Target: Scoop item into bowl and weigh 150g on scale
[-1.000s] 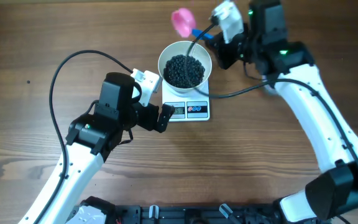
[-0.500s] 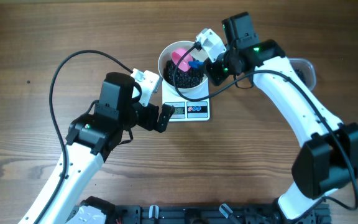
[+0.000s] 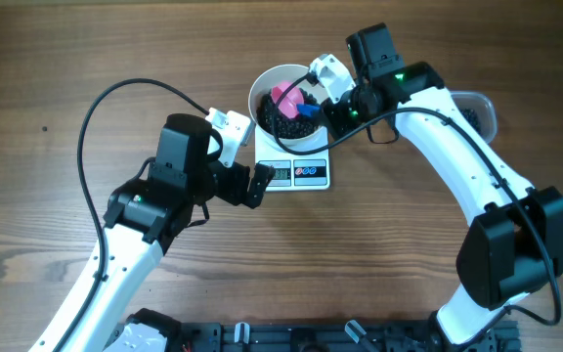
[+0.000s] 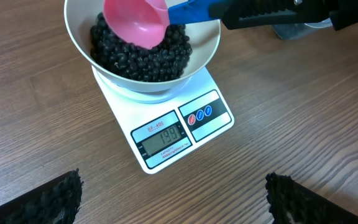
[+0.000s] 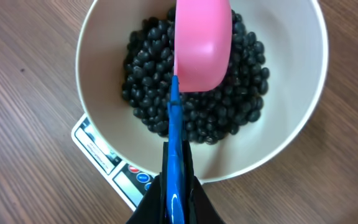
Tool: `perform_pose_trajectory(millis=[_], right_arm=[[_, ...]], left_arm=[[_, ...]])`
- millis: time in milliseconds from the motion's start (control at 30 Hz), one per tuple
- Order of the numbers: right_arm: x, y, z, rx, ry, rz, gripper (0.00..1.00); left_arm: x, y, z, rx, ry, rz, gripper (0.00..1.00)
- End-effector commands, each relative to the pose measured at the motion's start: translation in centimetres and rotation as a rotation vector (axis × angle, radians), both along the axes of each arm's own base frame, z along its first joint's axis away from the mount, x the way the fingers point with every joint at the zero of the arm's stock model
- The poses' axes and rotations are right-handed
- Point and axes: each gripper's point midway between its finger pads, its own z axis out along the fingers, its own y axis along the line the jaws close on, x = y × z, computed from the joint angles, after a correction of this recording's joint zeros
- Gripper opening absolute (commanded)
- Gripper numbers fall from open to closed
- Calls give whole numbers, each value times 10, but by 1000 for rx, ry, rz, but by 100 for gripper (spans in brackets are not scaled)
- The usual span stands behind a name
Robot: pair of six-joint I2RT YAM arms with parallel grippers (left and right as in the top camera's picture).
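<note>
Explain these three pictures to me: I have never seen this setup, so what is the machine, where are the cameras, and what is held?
Two white robot arms work at a wooden table, each ending in a two-finger gripper. One picture looks down from above; the other two come from a camera on each wrist. On the table sits a white digital kitchen scale, with a white bowl of small black beans on it. The right gripper is shut on the blue handle of a pink scoop, whose cup is over the beans. The left gripper is open and empty, near the scale.
</note>
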Motion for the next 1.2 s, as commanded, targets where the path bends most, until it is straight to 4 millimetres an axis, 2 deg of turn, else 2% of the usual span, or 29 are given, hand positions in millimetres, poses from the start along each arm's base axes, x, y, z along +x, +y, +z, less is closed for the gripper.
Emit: perform_pose_trajectory(millis=[0, 233, 333, 467, 500, 633, 967, 1167], right_arm=[[-5, 13, 18, 83, 4, 16, 4], [-4, 12, 21, 85, -4, 14, 4], [3, 1, 23, 73, -21, -14, 4], [17, -13, 43, 97, -86, -72, 4], [20, -15, 54, 108, -120, -76, 4], [22, -14, 69, 126, -170, -74, 4], [23, -16, 68, 74, -229, 5, 4], [24, -17, 67, 8, -317, 147, 4]], left_arm=[[3, -1, 5, 9, -23, -14, 100], [3, -1, 5, 10, -23, -13, 100], [3, -1, 5, 9, -24, -13, 100], [3, -1, 5, 10, -24, -14, 100], [3, -1, 5, 9, -24, -13, 100], [3, -1, 5, 10, -24, -14, 100], [3, -1, 5, 10, -23, -13, 100], [3, -1, 5, 10, -24, -14, 100]])
